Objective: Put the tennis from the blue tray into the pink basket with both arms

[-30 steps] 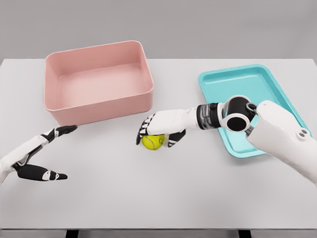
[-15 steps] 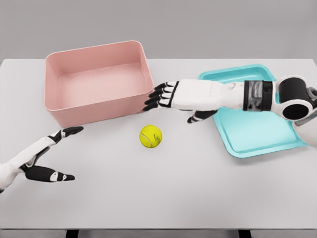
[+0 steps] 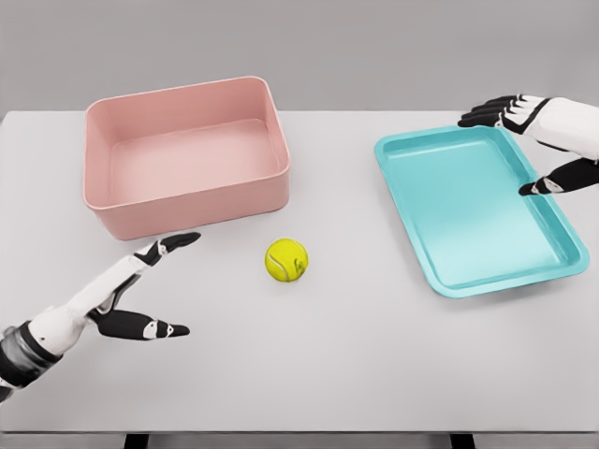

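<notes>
A yellow tennis ball lies free on the white table, between the pink basket and the blue tray. Nothing lies in either the basket or the tray. My left hand is open to the left of the ball, about a hand's length away, fingers pointing toward it. Up at the right edge my right hand hovers open over the tray's far right corner, holding nothing.
The table's front edge runs along the bottom of the view. The basket's near wall stands just behind the ball, a short way up and to the left.
My right hand let go of the ball, lifted and swung back right over the tray. The ball stays on the table. My left hand has moved right, closer to the ball.
</notes>
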### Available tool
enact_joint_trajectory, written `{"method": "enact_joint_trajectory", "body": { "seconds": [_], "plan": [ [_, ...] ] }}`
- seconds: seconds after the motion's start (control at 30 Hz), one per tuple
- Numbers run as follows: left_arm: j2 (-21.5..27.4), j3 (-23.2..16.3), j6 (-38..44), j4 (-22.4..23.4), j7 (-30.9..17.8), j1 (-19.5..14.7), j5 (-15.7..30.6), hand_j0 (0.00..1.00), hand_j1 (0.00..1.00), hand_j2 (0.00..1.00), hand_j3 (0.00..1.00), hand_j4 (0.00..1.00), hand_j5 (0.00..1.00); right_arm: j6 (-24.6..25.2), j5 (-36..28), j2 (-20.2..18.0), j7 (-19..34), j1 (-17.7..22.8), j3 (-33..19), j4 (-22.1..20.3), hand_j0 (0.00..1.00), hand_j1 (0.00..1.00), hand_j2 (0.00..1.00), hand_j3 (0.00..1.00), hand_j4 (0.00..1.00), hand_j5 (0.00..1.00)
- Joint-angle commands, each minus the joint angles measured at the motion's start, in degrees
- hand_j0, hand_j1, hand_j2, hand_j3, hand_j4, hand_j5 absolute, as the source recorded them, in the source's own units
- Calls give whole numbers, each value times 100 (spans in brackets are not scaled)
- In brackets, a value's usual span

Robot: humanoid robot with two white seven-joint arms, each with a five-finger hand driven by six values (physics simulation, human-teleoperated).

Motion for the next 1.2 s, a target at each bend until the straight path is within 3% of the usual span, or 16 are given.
{"method": "enact_joint_trajectory", "body": {
  "seconds": [0.0,0.1,0.23,0.4,0.67,0.8,1.17],
  "plan": [
    [-222,-82,3,-5,4,0,14,100,100,100,100,100,100,17,-69,10,-3,18,-45,4,100,100,100,100,100,100],
    [-398,-135,3,-40,4,-88,40,100,100,100,100,100,100,17,-60,327,-3,255,-54,31,100,100,100,100,100,100],
    [-573,-205,3,-40,4,-193,75,100,100,100,100,100,100,17,-25,327,-3,536,-54,31,100,100,100,100,100,100],
    [-644,-284,57,-119,4,-307,189,100,100,100,100,100,100,17,-25,327,-3,528,-72,-22,100,100,100,100,100,100],
    [-740,-442,1709,-128,-5,-563,427,100,100,100,100,100,100,17,-16,353,-3,571,-28,-31,100,100,100,100,100,100],
    [-775,-451,2149,-128,-14,-633,418,100,100,100,100,100,100,17,-16,353,-3,571,-28,-31,100,100,100,100,100,100],
    [-1048,-697,2307,-110,-14,-976,58,100,100,100,100,100,100,17,-16,301,-3,598,-28,-259,100,100,100,100,100,100]
  ]
}}
